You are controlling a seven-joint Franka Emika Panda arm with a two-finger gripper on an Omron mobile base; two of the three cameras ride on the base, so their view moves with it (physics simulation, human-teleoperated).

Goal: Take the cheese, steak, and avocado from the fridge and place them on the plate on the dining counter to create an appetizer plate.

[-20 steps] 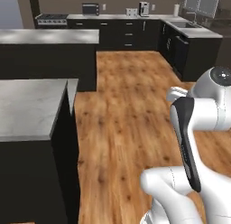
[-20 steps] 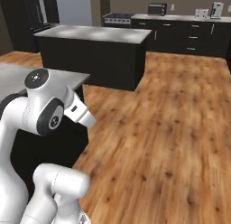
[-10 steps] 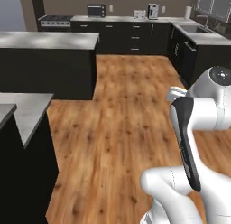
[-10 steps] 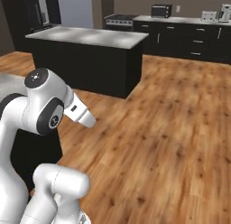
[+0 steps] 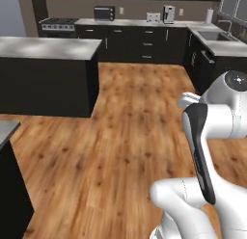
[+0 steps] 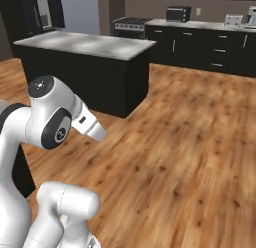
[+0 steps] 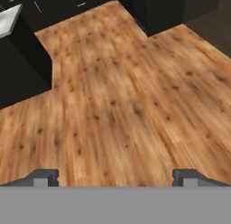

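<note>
Wood-plank floor (image 5: 130, 137) lies open between the black island with the grey marbled surface (image 5: 48, 47) and the black wall cabinets (image 5: 144, 40), claw (image 7: 115, 178) spread apart over bare boards.

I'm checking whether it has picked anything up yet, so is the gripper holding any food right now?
No, in the hand view the gripper stands wide open with only bare wooden floor between its fingertips.
</note>
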